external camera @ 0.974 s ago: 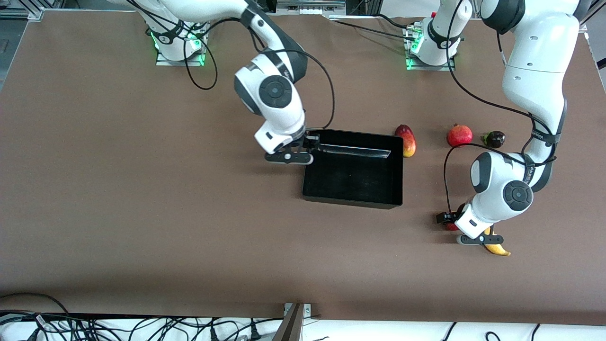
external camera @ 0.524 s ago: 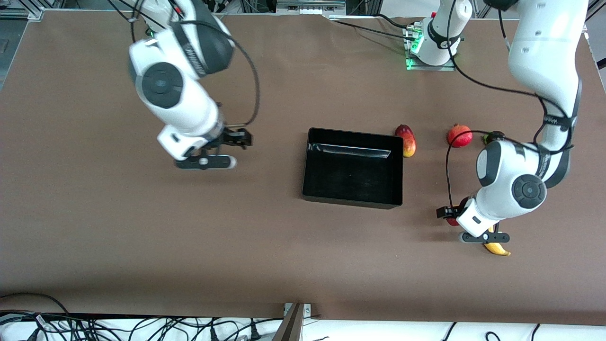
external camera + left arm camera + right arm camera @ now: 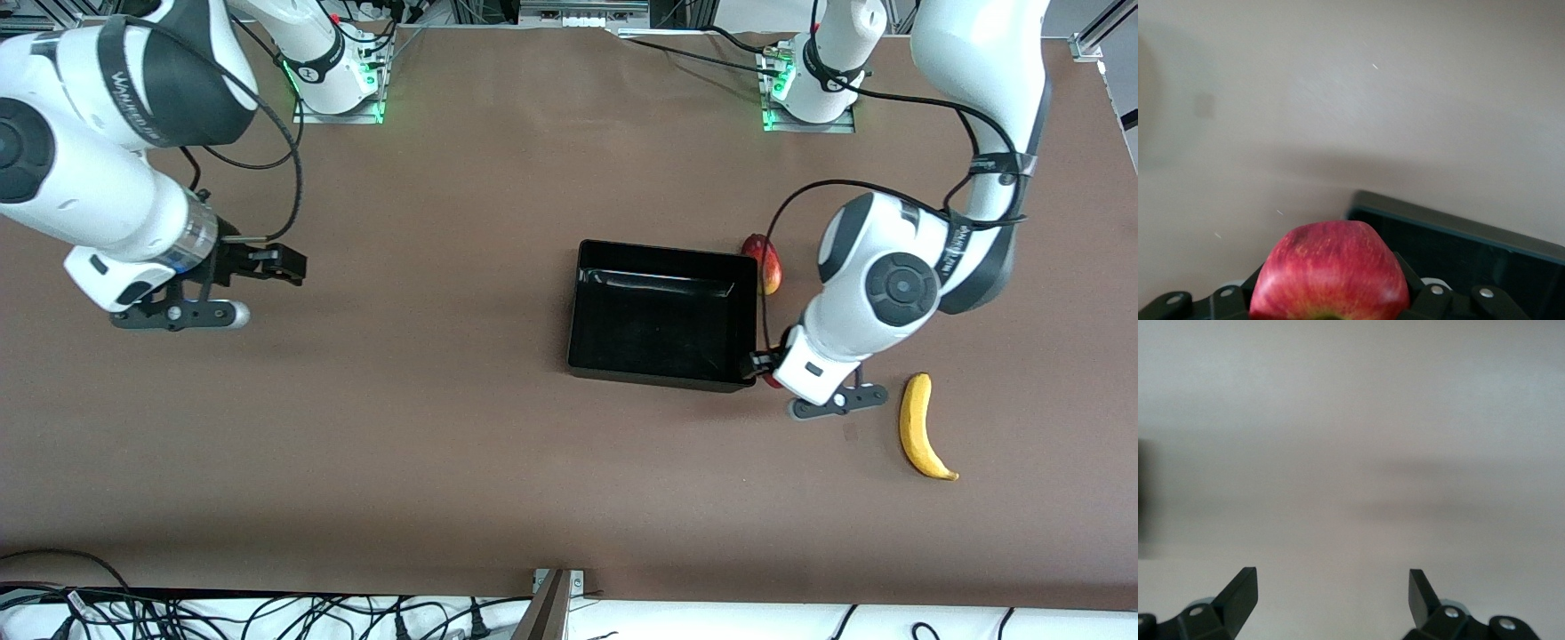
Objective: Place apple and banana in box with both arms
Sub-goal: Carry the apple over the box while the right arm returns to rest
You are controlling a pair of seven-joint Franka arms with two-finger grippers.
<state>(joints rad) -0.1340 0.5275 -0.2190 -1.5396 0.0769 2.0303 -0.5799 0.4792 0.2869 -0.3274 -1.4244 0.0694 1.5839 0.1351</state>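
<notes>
The apple [image 3: 1331, 273], red with yellowish streaks, is held in my left gripper [image 3: 1331, 297]. In the front view only a sliver of the apple [image 3: 770, 380] shows under the left gripper [image 3: 761, 363], which is over the corner of the black box [image 3: 658, 373] nearest the banana. The box [image 3: 1458, 230] holds nothing. The banana [image 3: 920, 436] lies on the table toward the left arm's end, nearer the camera than the box. My right gripper [image 3: 283, 264] is open and empty over bare table toward the right arm's end; it also shows in the right wrist view [image 3: 1331, 587].
A red-and-yellow oval fruit [image 3: 770, 264] lies beside the box's corner farthest from the camera, partly covered by the left arm. Other fruits are hidden by that arm. Cables run along the table's near edge.
My left gripper has carried the apple from beside the banana to the box's corner, leaving the whole banana in view. My right arm has swung from the box toward its own end of the table.
</notes>
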